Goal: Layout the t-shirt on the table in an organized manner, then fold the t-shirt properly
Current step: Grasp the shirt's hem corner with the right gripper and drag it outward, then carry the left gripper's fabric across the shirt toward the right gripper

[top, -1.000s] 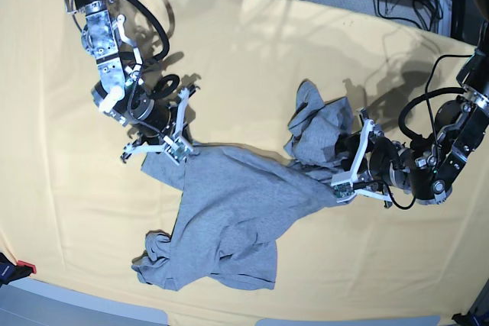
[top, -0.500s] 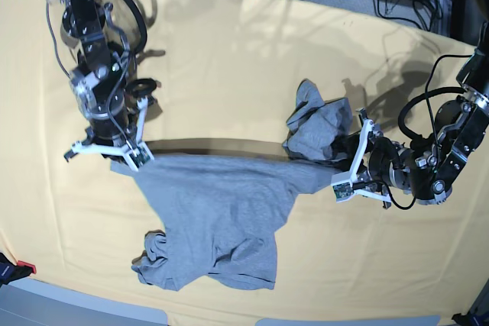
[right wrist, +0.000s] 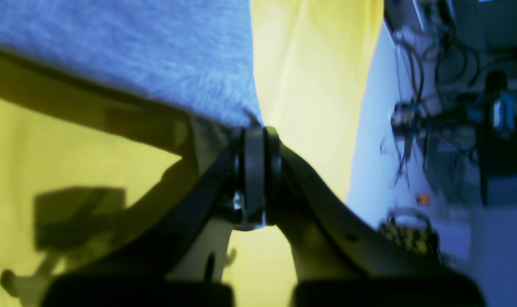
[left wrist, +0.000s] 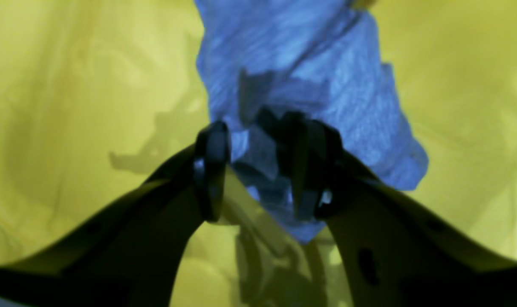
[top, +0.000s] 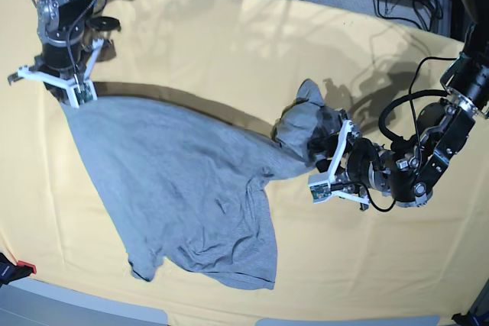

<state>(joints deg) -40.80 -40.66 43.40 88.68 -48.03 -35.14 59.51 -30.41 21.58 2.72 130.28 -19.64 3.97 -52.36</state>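
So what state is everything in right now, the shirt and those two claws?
t-shirt: partly spread, one corner lifted, far end bunched.
right gripper: shut on the t-shirt's corner.
left gripper: jaws apart around the bunched cloth.
table: covered in yellow cloth.

Both wrist views are blurring, the t-shirt (top: 183, 181) is hiding whatever lettering it carries along with the left gripper's (left wrist: 262, 170) contact with its bunched cloth, and the table (top: 229, 43) is running past the base view's left edge.
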